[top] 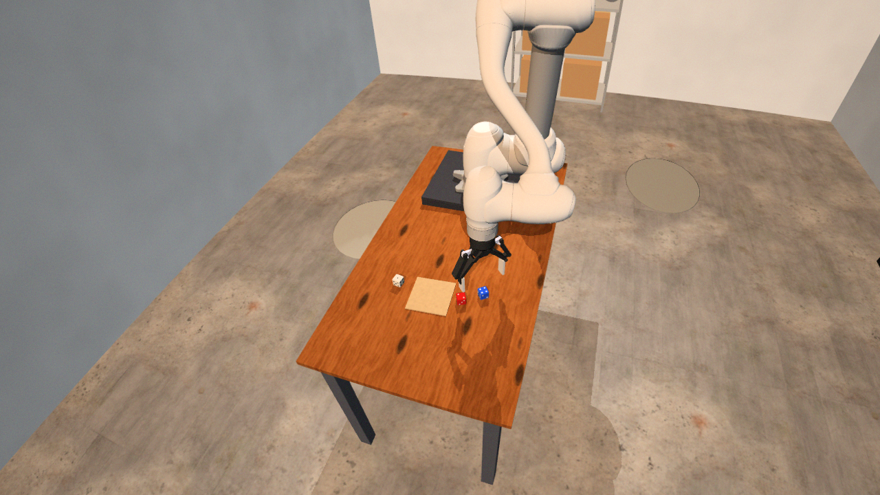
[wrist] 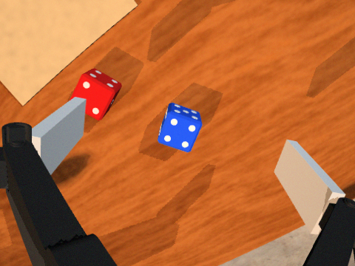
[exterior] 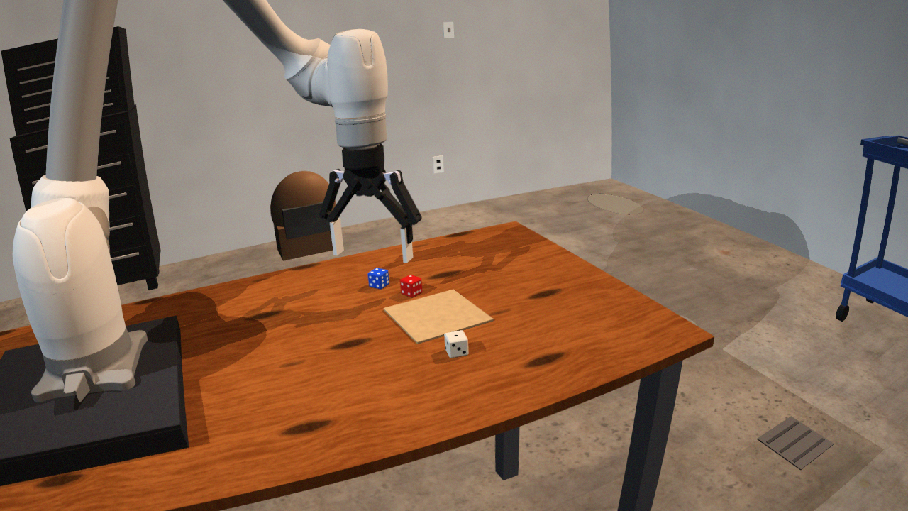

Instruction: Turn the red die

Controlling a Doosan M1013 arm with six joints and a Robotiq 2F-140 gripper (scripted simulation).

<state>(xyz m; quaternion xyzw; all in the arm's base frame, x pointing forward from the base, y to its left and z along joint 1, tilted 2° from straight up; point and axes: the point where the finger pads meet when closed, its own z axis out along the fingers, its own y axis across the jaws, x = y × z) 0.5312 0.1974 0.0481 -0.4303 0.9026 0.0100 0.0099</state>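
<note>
The red die (top: 460, 298) (exterior: 411, 285) (wrist: 97, 93) lies flat on the bare table just beside the tan mat (top: 430, 295) (exterior: 437, 314) (wrist: 55, 10), off the mat. The blue die (top: 483, 293) (exterior: 378, 277) (wrist: 180, 126) lies close beside it, apart from it. The white die (top: 398, 280) (exterior: 455, 343) lies on the table on the mat's other side. My gripper (top: 480, 275) (exterior: 372, 248) (wrist: 185, 137) is wide open and empty, hovering above the two dice. In the wrist view the blue die sits between the fingers and the red die is by one fingertip.
The arm's black base plate (top: 444, 182) (exterior: 89, 407) sits at the table's far end. The table edge shows close behind the gripper in the wrist view (wrist: 276, 251). A blue cart (exterior: 879, 222) and black drawers (exterior: 76, 127) stand on the floor, off the table.
</note>
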